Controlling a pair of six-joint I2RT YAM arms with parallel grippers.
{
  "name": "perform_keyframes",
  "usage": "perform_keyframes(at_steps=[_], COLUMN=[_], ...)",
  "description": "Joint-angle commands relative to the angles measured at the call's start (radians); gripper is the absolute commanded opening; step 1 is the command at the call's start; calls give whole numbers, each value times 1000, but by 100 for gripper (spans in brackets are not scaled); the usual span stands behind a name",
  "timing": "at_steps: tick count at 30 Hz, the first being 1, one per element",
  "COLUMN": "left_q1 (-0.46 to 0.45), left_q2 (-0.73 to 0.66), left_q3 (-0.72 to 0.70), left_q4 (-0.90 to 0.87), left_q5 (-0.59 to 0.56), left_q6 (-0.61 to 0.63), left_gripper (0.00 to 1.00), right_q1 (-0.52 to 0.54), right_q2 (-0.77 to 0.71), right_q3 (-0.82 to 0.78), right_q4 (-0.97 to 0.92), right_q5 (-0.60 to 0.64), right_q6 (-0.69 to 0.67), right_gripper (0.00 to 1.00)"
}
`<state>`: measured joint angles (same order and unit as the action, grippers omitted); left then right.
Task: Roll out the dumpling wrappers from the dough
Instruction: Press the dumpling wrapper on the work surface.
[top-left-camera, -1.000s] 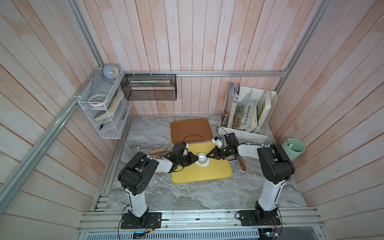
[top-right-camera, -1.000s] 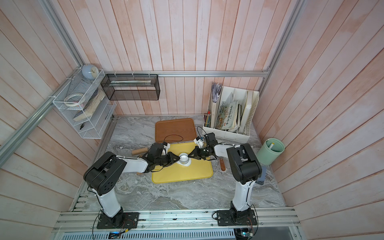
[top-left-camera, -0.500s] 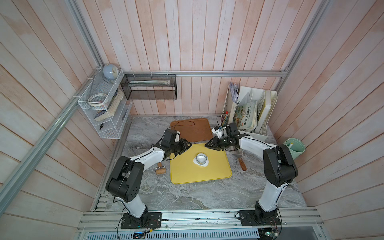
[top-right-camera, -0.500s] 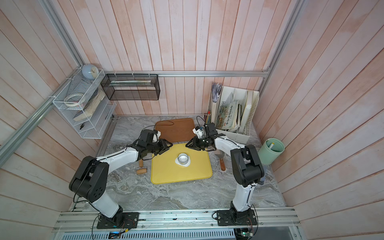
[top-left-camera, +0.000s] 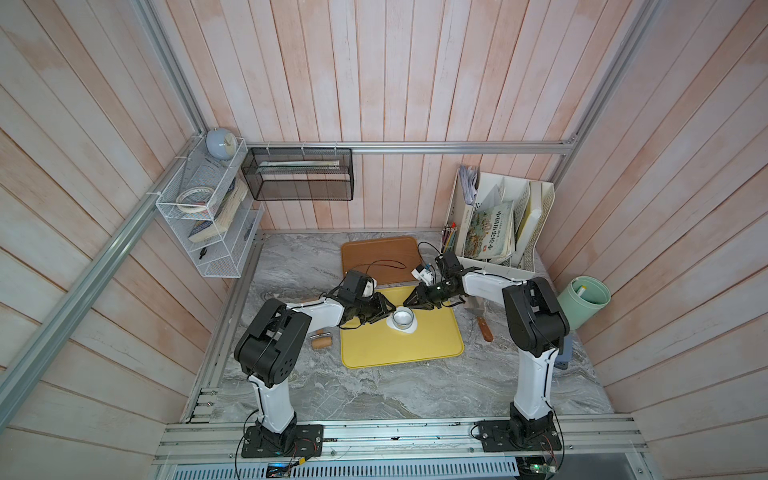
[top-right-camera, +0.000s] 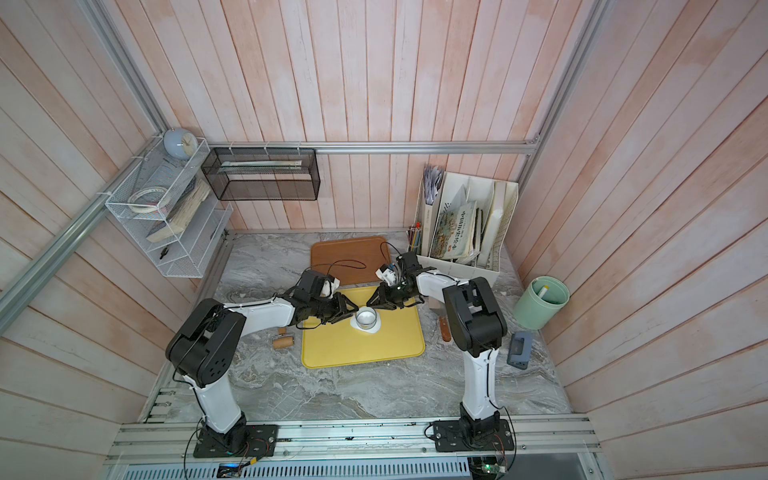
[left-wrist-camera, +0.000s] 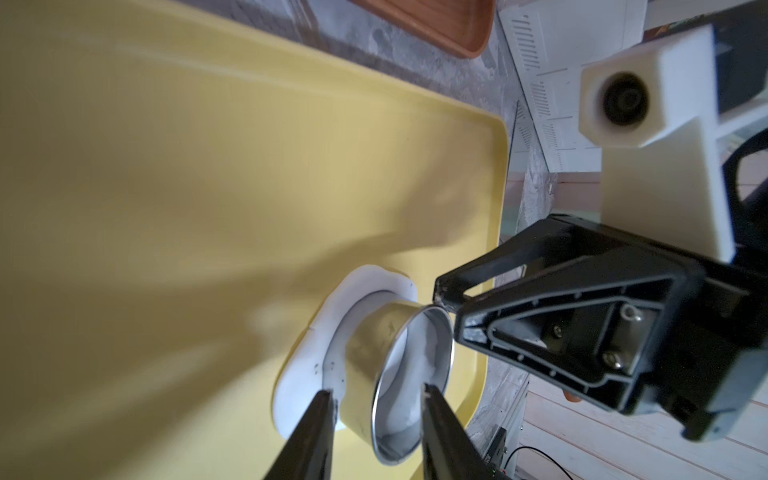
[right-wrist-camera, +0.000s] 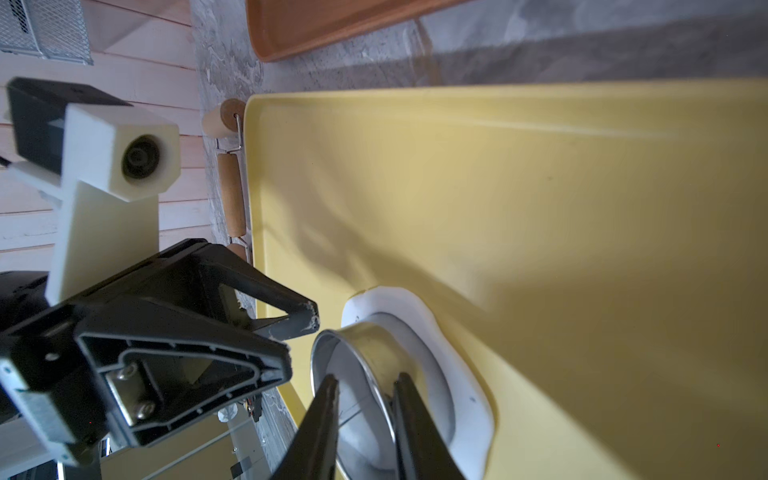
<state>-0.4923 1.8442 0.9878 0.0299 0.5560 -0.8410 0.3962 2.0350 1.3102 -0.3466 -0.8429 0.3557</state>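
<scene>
Two arms meet at a short steel ring cutter (top-left-camera: 403, 318) standing on the flattened white dough blob (left-wrist-camera: 307, 357), near the middle of the yellow plastic tray (top-left-camera: 399, 353). Left end effector (left-wrist-camera: 376, 401) and right end effector (right-wrist-camera: 365, 386) each have jaws apart astride the ring's wall, seemingly not pinching, likely steadying it from opposite sides. Tray rests on grey marbled desk (top-left-camera: 374, 395), pink plank walls (top-left-camera: 374, 83) around, small wooden rolling pin (top-left-camera: 322, 341) idle just beside it.

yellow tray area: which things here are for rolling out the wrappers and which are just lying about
For the job: dough, metal ring cutter standing on it, yellow tray, rolling pin beside the tray.

Lying about: brown tray, wood-handled scraper, green cup, grey hole punch, file box.
</scene>
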Motion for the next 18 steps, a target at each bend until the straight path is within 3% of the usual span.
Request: perform_keyframes(at_steps=[1,13,18], left_q1=[-5,-9,-9], left_q2=[22,59,61], left_q3=[14,-11,-73], left_q4=[21,15,-46], left_q5=[25,23,-47], left_q6=[13,8,4], left_gripper=[36,31,27], right_q1=[7,6,1], right_q2=[19,59,88], right_q3=[23,5,-18], right_q4=[-22,7,-14], right_q5=[-13,19,73], right_q6=[-29,9,26], right_gripper=[25,21,18])
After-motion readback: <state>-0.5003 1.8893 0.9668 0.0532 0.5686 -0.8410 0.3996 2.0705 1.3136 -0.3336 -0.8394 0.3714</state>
